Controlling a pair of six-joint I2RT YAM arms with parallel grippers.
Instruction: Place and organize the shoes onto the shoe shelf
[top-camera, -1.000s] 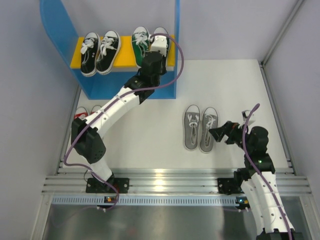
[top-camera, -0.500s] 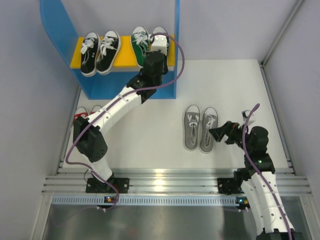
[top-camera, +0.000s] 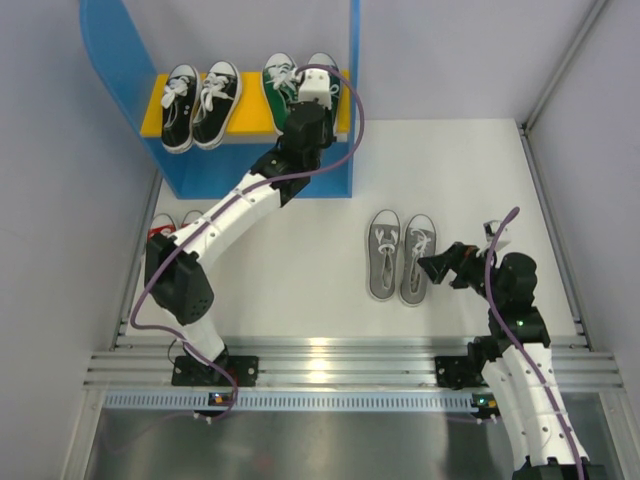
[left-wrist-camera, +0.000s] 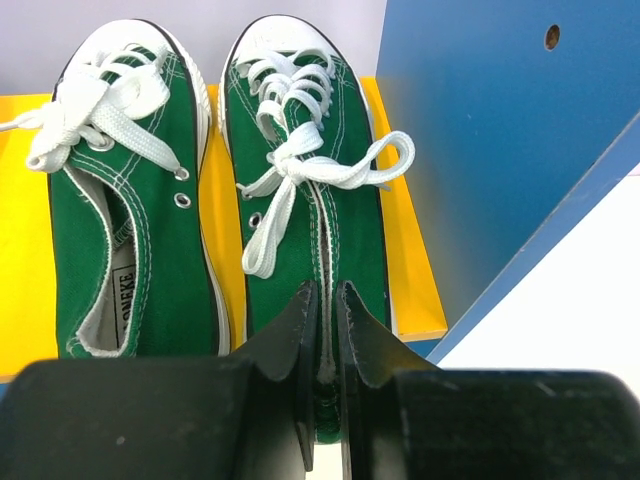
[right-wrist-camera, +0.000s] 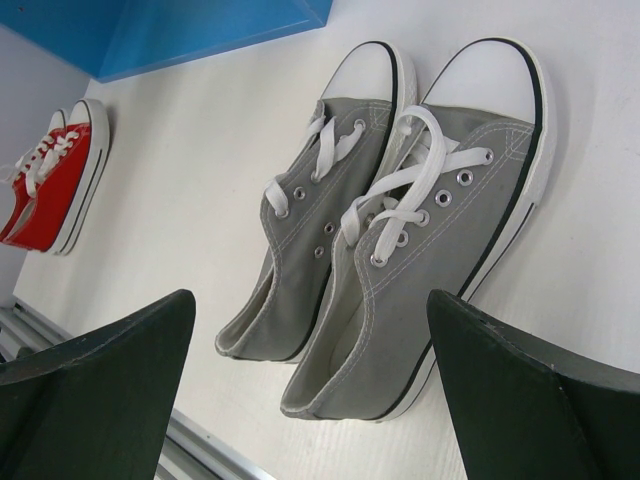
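Left pincer is clenching the heel rim of a green shoe, its fingers nearly meeting with only the thin canvas between them. That shoe is sitting flat on the yellow board of the shelf, at the board's right end, just beside the blue right panel, its toe pointing to the back. Its mate is lying just to its left, parallel, with the toe caps about level and the laces spilling loose. The black pair is occupying the board's left end, side by side, toes also to the back.

Right pincer is hanging released, jaws spread wide, low over the desk and gripping nothing. It is hovering just beside the heels of the grey pair, which is resting on the desk right of the middle, the two shoes touching along their sides, toes pointing toward the far edge.

The red pair is lying near the desk's left edge, in front of the shelf's left corner, partly hidden under the left arm in the top view.
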